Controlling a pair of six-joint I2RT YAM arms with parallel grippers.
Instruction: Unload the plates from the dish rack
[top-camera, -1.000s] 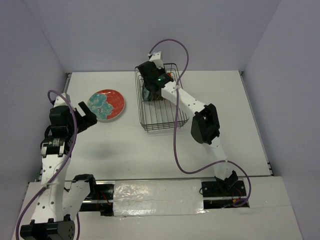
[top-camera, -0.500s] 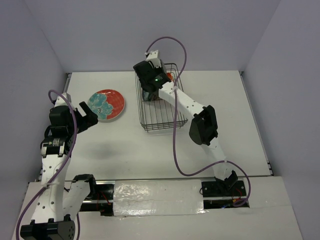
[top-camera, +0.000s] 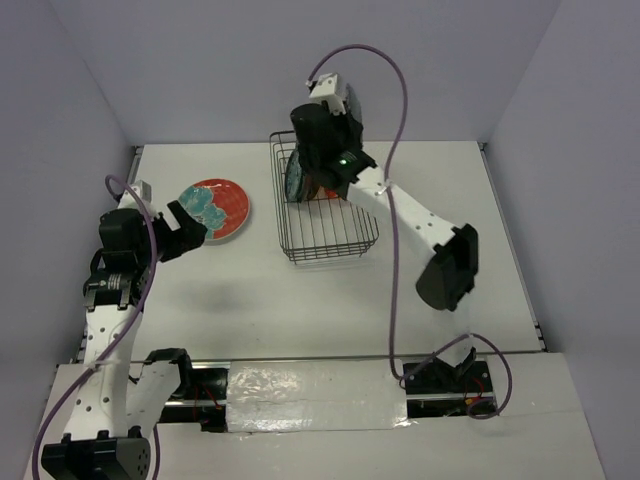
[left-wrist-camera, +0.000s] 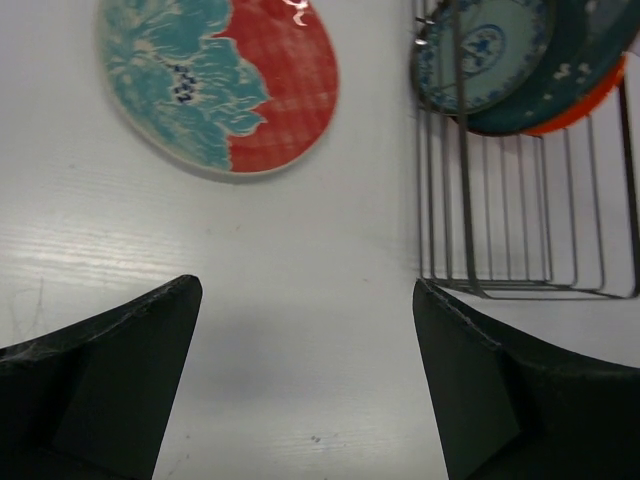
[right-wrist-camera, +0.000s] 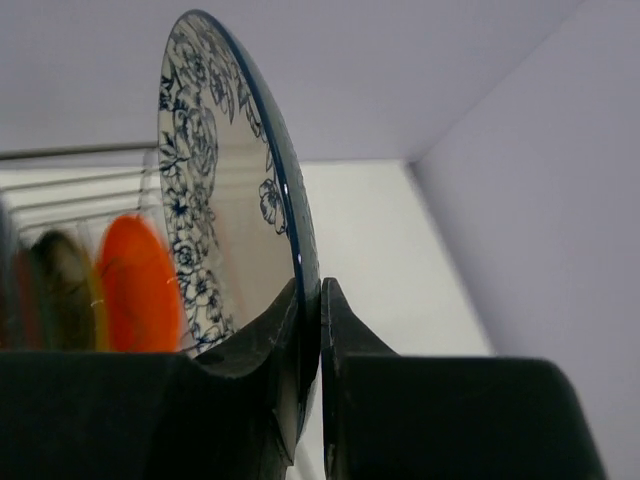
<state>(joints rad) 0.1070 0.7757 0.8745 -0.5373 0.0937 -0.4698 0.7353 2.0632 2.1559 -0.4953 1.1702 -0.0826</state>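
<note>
The dish rack (top-camera: 330, 235) stands at the back middle of the table, with several plates upright at its far end. My right gripper (right-wrist-camera: 320, 290) is shut on the rim of the white-and-blue floral plate (right-wrist-camera: 215, 200), held on edge above the rack's back end (top-camera: 297, 182). Behind it, still in the rack, are an orange plate (right-wrist-camera: 140, 285) and a dark blurred one (right-wrist-camera: 60, 290). The red-and-teal plate (top-camera: 212, 208) lies flat on the table left of the rack. My left gripper (top-camera: 190, 232) hovers open just beside it, with nothing between its fingers (left-wrist-camera: 120, 350).
The left wrist view shows the rack's wire wall (left-wrist-camera: 470, 200) close on the right, holding a blue-patterned plate (left-wrist-camera: 480, 45), a dark teal plate (left-wrist-camera: 570, 70) and an orange rim (left-wrist-camera: 595, 100). The back wall rises right behind the rack.
My right arm has swung its elbow out to the right and raised its wrist, keeping hold of the floral plate. My left gripper has shifted slightly right, toward the red-and-teal plate.
</note>
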